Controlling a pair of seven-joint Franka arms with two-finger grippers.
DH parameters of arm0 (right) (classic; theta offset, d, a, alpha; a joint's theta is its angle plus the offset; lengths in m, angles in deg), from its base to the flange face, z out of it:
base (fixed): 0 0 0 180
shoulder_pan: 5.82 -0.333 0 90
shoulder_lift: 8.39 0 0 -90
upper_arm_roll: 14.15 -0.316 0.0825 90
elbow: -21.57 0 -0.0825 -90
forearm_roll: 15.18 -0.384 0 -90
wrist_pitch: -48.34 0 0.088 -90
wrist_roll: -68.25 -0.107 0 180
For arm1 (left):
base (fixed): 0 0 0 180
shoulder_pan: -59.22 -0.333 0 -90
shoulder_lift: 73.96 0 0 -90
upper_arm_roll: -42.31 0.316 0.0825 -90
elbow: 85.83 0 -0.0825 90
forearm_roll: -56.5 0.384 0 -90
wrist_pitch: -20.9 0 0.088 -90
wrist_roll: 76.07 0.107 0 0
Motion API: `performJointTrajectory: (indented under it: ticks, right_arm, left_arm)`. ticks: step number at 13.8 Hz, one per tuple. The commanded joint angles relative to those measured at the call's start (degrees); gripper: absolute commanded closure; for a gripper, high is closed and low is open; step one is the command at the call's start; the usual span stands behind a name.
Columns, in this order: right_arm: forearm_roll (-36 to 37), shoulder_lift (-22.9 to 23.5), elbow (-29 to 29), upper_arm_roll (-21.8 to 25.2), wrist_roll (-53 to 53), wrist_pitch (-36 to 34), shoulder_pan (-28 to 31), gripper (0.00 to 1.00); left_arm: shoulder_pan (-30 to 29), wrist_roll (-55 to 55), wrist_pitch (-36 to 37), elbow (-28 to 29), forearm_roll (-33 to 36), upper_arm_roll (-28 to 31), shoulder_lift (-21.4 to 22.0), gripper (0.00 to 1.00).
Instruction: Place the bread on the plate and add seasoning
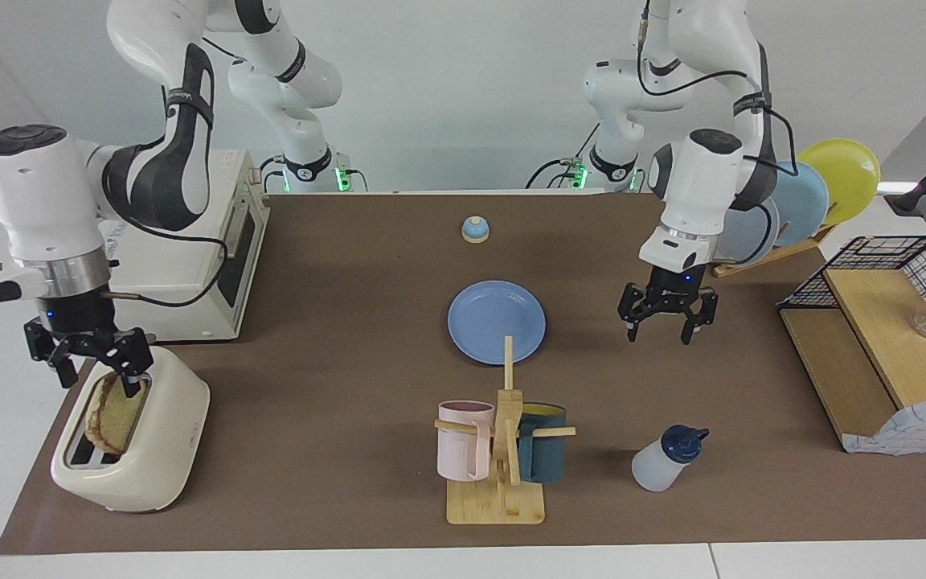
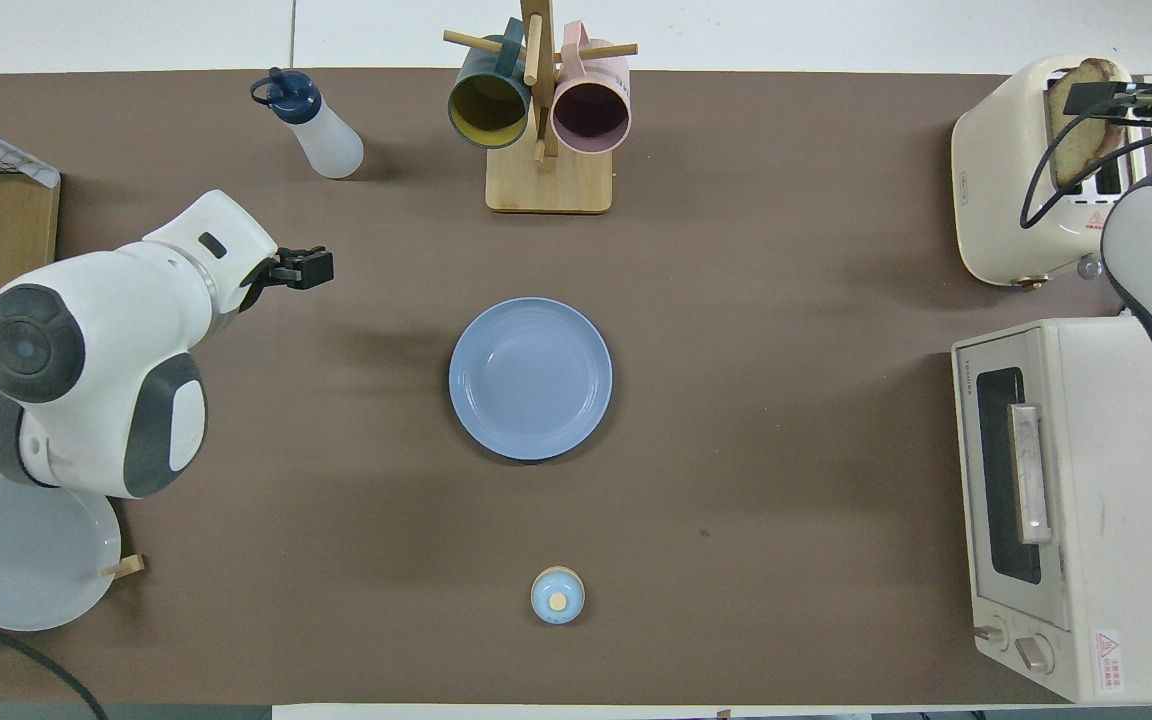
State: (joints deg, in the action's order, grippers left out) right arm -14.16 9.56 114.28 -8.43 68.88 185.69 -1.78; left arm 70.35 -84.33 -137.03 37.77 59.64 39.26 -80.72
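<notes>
- Nothing is done yet: my plate (image 1: pixel 496 322) sits bare mid-counter.
- The bread (image 1: pixel 113 412) stands in the toaster (image 1: pixel 132 438); my right claw (image 1: pixel 87 360) straddles its top edge, fingers spread, grip not closed.
- My left claw (image 1: pixel 666 315) hangs open and empty over the counter near the plate; the seasoning (image 1: pixel 665 459) stands untouched beside the mug rack (image 1: pixel 497 450).

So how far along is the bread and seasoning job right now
Nothing is finished: the plate is bare. In hand: the right hand is at the top of the bread, which sits in the toaster. The left hand hangs open over the table, the seasoning untouched.
</notes>
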Motion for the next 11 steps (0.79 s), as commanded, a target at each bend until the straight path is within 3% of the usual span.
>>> performJointTrajectory:
  ticks: [1, 2, 4, 5, 8, 11]
  right_arm:
    - [-0.94, -1.25, 2.47, -0.62, 5.16, 0.81, 1.24, 0.41]
    - [-0.94, -1.34, 2.91, -0.62, 5.34, 0.91, 1.24, 0.47]
    - [-0.94, -1.77, 4.05, -0.62, 6.74, 1.78, 1.24, 0.72]
    - [-0.94, -1.86, 4.05, -0.62, 9.8, 1.52, 1.33, 1.0]
    - [-0.5, -1.86, 1.96, -0.62, 12.29, -2.23, 1.5, 1.0]
    - [0.2, -1.95, -8.39, -1.15, 13.26, -16.62, 0.45, 1.0]
  left_arm:
    - [0.91, -1.58, -6.5, -0.55, 1.08, 0.94, -3.51, 0.0]
    - [0.91, -1.58, -9.31, -0.9, 0.99, 1.03, -5.52, 0.0]
    - [2.4, -1.76, -13.01, -1.07, 0.81, 1.64, -8.35, 0.0]
    - [3.71, -2.11, -14.77, -1.95, 0.73, 3.12, -10.1, 0.0]
    - [12.48, -6.48, -15.31, -7.47, 0.55, 12.94, -15.28, 0.0]
    - [25.84, -13.95, -15.31, -13.01, 0.64, 27.53, -21.61, 0.0]
